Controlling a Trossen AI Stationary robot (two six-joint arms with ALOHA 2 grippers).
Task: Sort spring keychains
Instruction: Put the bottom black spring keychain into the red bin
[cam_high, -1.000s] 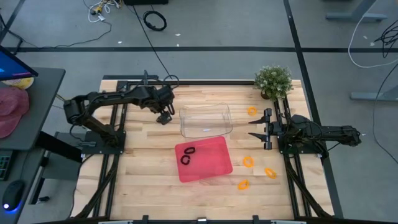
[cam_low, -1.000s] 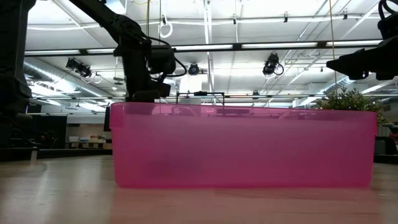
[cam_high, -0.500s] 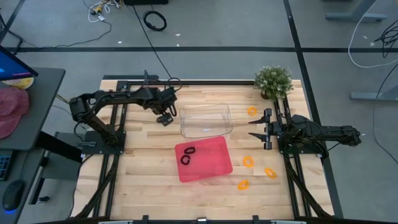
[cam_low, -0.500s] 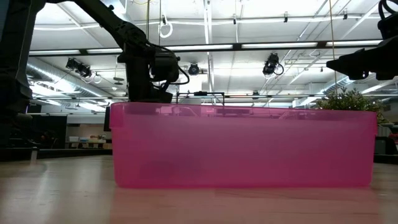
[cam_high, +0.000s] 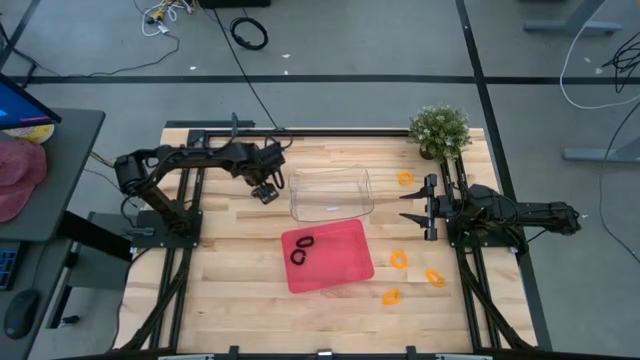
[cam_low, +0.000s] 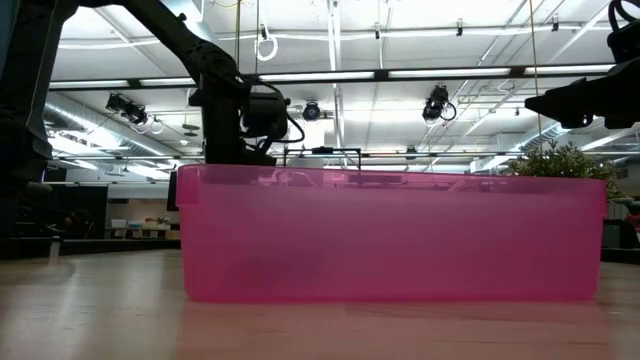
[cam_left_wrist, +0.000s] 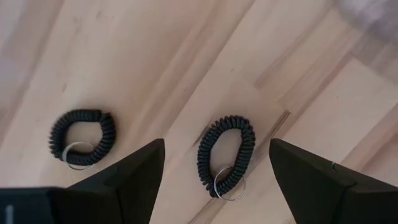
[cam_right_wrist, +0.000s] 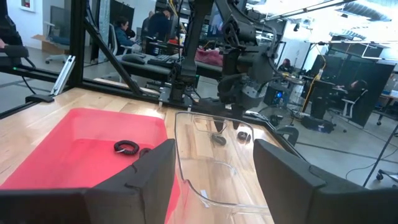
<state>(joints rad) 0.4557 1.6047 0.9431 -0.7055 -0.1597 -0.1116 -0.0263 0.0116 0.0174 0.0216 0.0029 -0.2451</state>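
Observation:
My left gripper (cam_left_wrist: 216, 146) is open and points down, just left of the clear container (cam_high: 331, 193). Its fingers stand on either side of one black spring keychain (cam_left_wrist: 226, 154) lying flat on the wood, without touching it. A second black keychain (cam_left_wrist: 83, 135) lies beside it. Two more black keychains (cam_high: 301, 250) lie in the red tray (cam_high: 345, 268). Orange keychains lie on the table at the right: one (cam_high: 404, 178) near the plant, and three (cam_high: 399, 259), (cam_high: 434, 278), (cam_high: 391, 296) right of the tray. My right gripper (cam_high: 415, 207) waits open at the table's right side.
A potted plant (cam_high: 439, 130) stands at the far right corner. The clear container sits just beyond the red tray, whose wall (cam_low: 390, 235) fills the low view. Bare wood lies left of the tray and along the near edge. People and desks show in the room beyond.
My left gripper has come down a little toward the two black keychains on the table and shifted slightly toward the near edge, its arm folding lower. The keychains, the tray and my right arm have stayed put.

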